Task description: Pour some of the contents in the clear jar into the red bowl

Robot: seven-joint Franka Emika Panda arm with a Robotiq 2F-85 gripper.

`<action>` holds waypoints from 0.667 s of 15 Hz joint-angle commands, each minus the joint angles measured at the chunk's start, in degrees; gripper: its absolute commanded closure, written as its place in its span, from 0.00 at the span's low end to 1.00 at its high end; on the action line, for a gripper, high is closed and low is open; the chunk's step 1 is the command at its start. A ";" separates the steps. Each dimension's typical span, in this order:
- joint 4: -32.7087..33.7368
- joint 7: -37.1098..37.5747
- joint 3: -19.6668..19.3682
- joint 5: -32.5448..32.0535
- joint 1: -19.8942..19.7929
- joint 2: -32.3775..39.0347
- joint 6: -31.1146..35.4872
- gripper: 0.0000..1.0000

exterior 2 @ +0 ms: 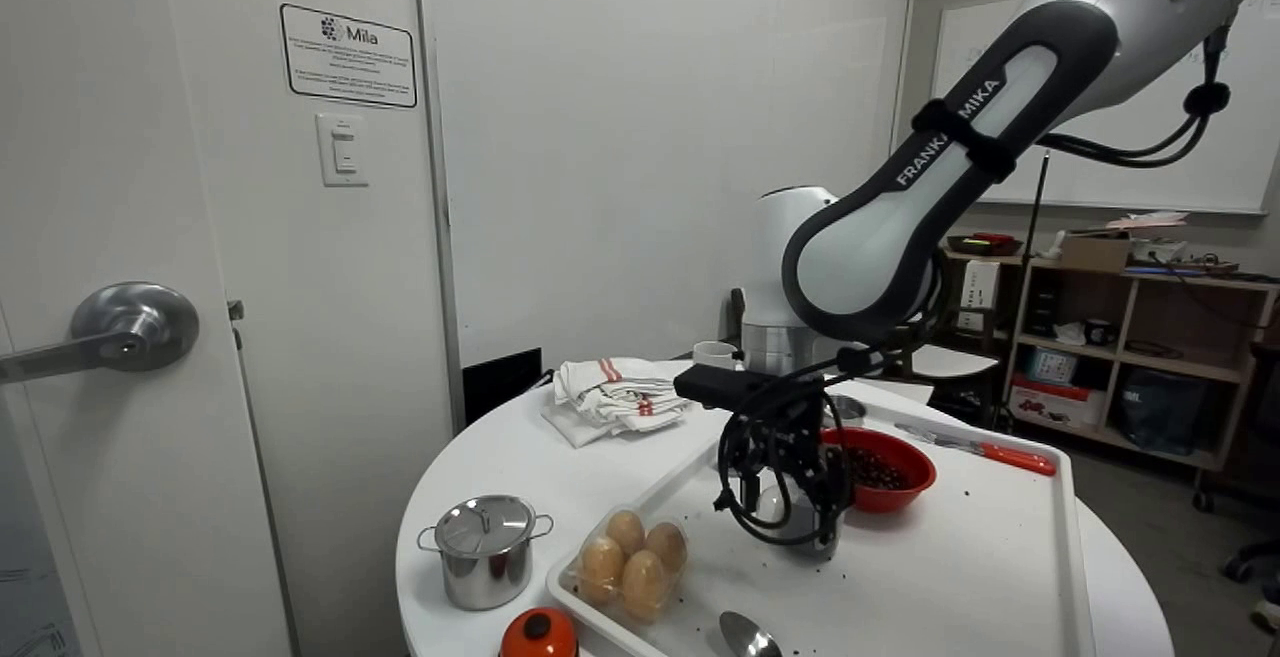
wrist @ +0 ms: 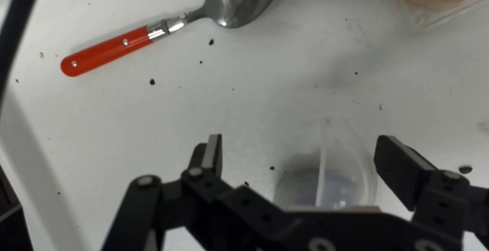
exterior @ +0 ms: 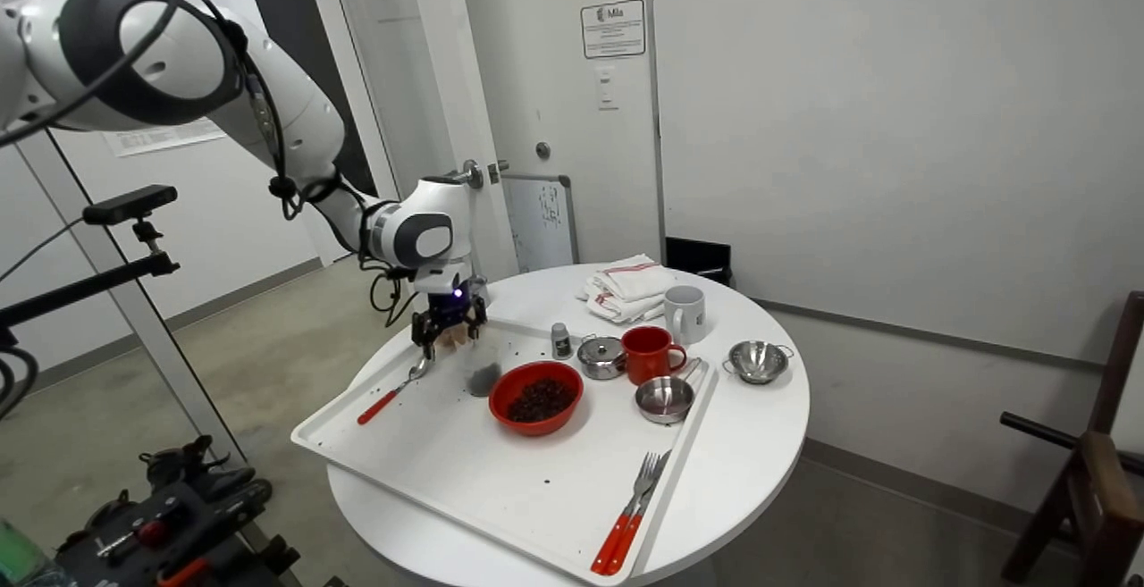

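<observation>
The clear jar (exterior: 483, 378) is a short see-through cylinder with a greyish bottom, upright on the white tray beside the red bowl. It also shows in the wrist view (wrist: 344, 178), low between the fingers, and partly hidden behind the gripper in an exterior view (exterior 2: 826, 535). I cannot tell what is in it. The red bowl (exterior: 534, 424) holds a heap of small dark pieces and also shows in an exterior view (exterior 2: 884, 500). My gripper (exterior: 454, 342) is open. In the wrist view (wrist: 300, 146) its fingers stand apart, with the jar closer to the right one.
A red-handled spoon (wrist: 110, 52) lies on the tray (exterior: 429, 507). A clear pack of eggs (exterior 2: 643, 577) and a steel pot (exterior 2: 487, 567) stand near the gripper. A small bottle (exterior: 561, 342), lidded pot (exterior: 601, 358), red mug (exterior: 645, 355) and metal pan (exterior: 664, 401) stand near the bowl.
</observation>
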 commanded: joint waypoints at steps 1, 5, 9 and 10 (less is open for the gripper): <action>-2.64 -0.34 -0.34 0.93 0.19 -2.73 -0.60 0.00; -3.04 -0.27 -0.41 0.79 0.30 -3.34 -0.53 0.40; -3.27 -0.53 -0.30 0.76 0.22 -3.67 -0.60 0.71; -3.38 -0.56 -0.30 0.75 0.21 -3.71 -0.60 0.78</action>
